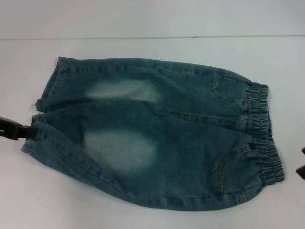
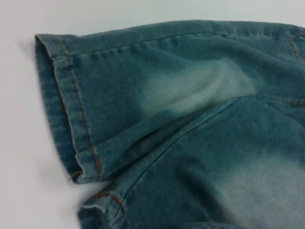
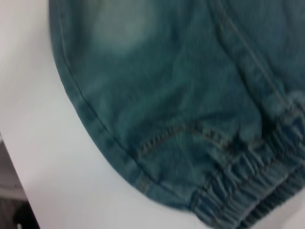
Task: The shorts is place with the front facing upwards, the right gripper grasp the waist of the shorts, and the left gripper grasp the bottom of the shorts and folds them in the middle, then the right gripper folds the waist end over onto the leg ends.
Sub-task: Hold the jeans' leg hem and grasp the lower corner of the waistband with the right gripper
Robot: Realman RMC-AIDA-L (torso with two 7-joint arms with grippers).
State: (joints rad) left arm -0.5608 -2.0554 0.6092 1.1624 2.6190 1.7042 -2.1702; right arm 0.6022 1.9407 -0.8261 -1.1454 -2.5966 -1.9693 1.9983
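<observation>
The blue-green denim shorts (image 1: 157,133) lie flat, front up, on the white table (image 1: 143,217). The leg ends (image 1: 45,93) point left and the gathered waist (image 1: 262,129) points right. My left gripper (image 1: 16,130) is a black claw at the left edge, its tip against the nearer leg's hem. The left wrist view shows the farther leg's stitched hem (image 2: 66,105) and the corner of the nearer hem (image 2: 102,205). Only a dark sliver of my right gripper (image 1: 301,167) shows at the right edge, just off the waist. The right wrist view looks onto the elastic waistband (image 3: 248,191) and a pocket seam (image 3: 162,138).
The table's far edge (image 1: 143,37) runs across the top of the head view, with a pale wall behind it. In the right wrist view the table's edge (image 3: 19,157) lies at the lower left, well away from the waist, with dark floor (image 3: 9,205) beyond it.
</observation>
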